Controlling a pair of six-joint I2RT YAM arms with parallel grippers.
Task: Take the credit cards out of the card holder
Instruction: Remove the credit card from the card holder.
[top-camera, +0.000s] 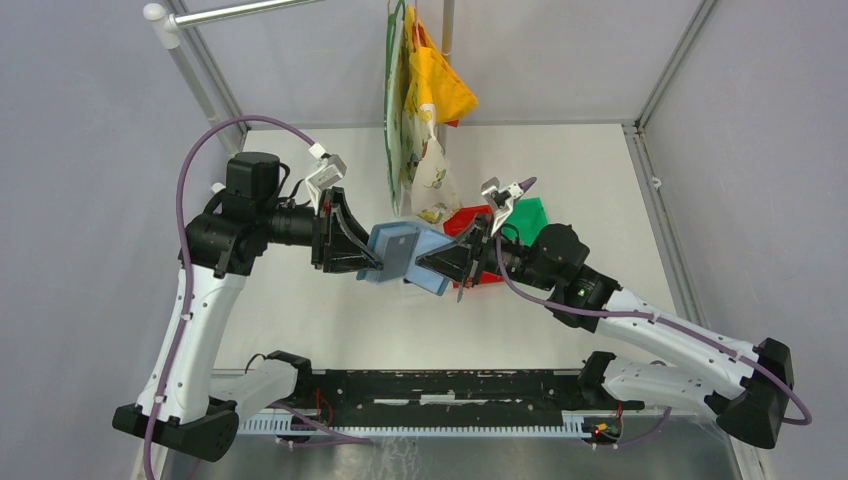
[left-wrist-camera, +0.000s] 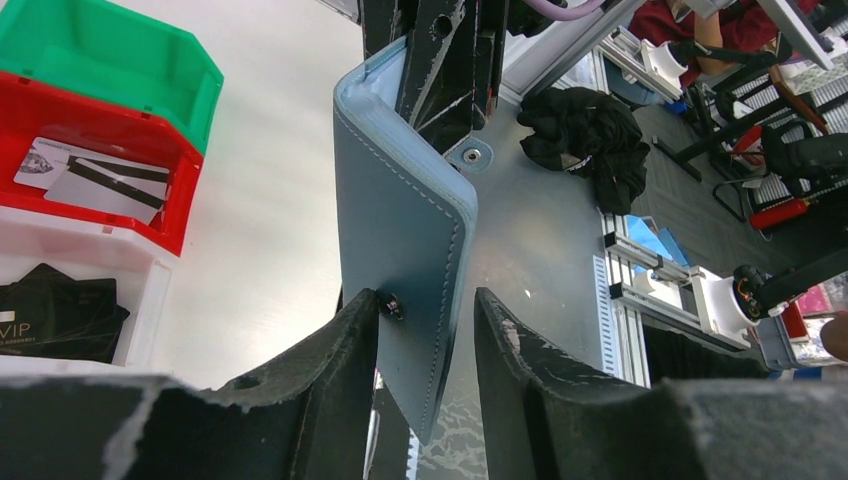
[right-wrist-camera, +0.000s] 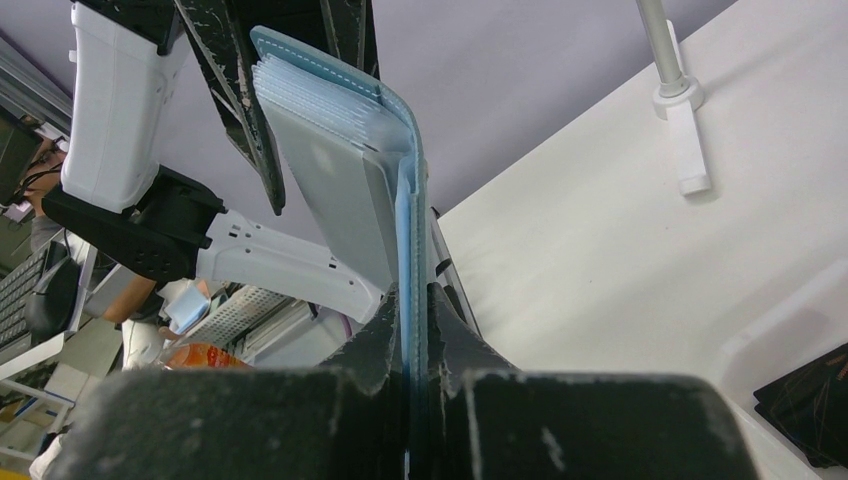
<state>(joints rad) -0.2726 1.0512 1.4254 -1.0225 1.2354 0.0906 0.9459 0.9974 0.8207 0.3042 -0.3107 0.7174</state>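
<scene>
The teal-blue card holder (top-camera: 405, 252) hangs in the air between both arms, above the table. My right gripper (right-wrist-camera: 415, 295) is shut on one thin flap of the card holder (right-wrist-camera: 408, 230). The other flap stands open and shows a pale grey credit card (right-wrist-camera: 340, 190) in its pocket. My left gripper (left-wrist-camera: 428, 300) is open astride the far flap of the card holder (left-wrist-camera: 400, 220). One finger touches the flap beside its snap stud, and the other stands off it with a gap. Both grippers, left (top-camera: 372, 250) and right (top-camera: 428, 265), meet at the holder.
A green bin (left-wrist-camera: 100, 60), a red bin (left-wrist-camera: 185, 190) holding pale cards (left-wrist-camera: 90, 180) and a white bin (left-wrist-camera: 150, 300) holding black cards (left-wrist-camera: 60, 315) stand in a row on the table. Coloured bags (top-camera: 420, 100) hang from a rail behind the holder.
</scene>
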